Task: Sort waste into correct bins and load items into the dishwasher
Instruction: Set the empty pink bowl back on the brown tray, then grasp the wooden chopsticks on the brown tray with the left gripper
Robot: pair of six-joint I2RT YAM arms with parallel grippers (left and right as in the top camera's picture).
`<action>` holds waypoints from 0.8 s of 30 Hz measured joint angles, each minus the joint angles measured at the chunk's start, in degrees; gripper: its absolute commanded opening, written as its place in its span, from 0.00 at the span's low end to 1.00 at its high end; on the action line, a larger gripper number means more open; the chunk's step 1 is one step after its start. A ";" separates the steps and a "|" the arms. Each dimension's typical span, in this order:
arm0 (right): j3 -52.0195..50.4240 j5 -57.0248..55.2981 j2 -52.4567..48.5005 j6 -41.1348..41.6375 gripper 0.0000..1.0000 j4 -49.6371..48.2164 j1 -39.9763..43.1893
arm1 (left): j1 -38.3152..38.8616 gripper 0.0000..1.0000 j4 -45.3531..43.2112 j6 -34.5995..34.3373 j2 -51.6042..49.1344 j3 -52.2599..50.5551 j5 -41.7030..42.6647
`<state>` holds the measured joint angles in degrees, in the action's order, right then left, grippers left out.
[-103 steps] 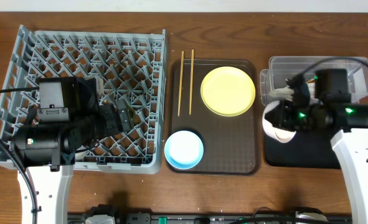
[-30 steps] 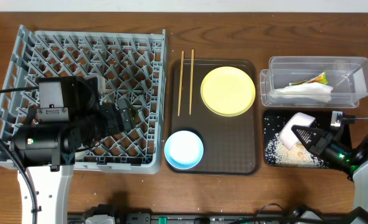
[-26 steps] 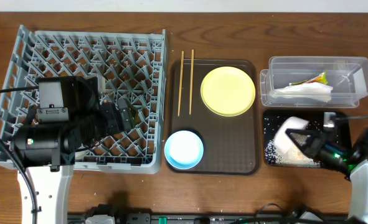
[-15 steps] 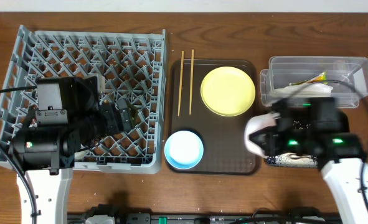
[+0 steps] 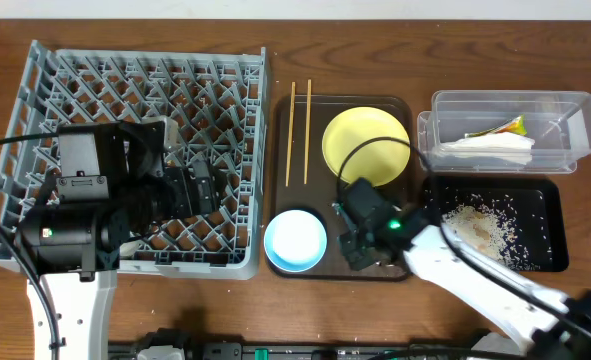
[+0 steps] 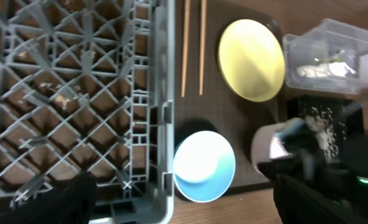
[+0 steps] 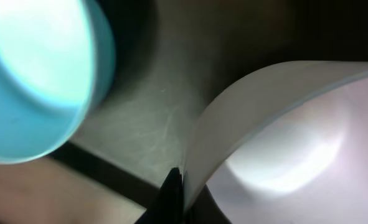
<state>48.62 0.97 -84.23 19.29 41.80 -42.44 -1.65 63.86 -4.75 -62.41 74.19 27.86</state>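
My right gripper is shut on the rim of the white bowl, low over the brown tray just right of the light blue bowl. Overhead, the right gripper hides the white bowl; the left wrist view shows the white bowl. A yellow plate and two chopsticks lie on the same tray. My left gripper hangs open over the grey dish rack. Napkin and wrapper sit in the clear tub. Rice scraps lie in the black tray.
The rack fills the left half of the table, and its right wall runs close beside the brown tray. The right arm stretches diagonally from the front right across the black tray's near corner. A black cable loops over the yellow plate.
The right arm has carried the white bowl left, from above the black tray to the brown tray beside the blue bowl. Rice scraps now show in the black tray. The left arm barely moved.
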 measured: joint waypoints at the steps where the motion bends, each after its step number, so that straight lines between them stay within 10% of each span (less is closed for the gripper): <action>1: 0.02 -1.01 -1.09 0.68 0.39 0.31 -0.42 | 0.24 0.90 -0.31 0.37 0.00 0.00 0.39; 6: 3.45 -3.34 -2.08 1.31 0.59 4.28 -0.85 | 4.00 0.90 -3.76 1.75 -0.02 0.00 0.72; 20: 21.79 0.50 7.98 5.40 0.63 10.27 18.45 | 22.27 0.83 -16.35 -3.23 -19.50 4.74 -14.34; 24: 21.81 3.96 8.17 8.07 0.73 11.58 24.33 | 23.82 0.68 -23.65 -4.72 -28.28 6.91 -15.37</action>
<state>70.43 4.93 -76.05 27.35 53.39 -18.11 22.17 40.21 -9.47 -90.70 81.10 12.49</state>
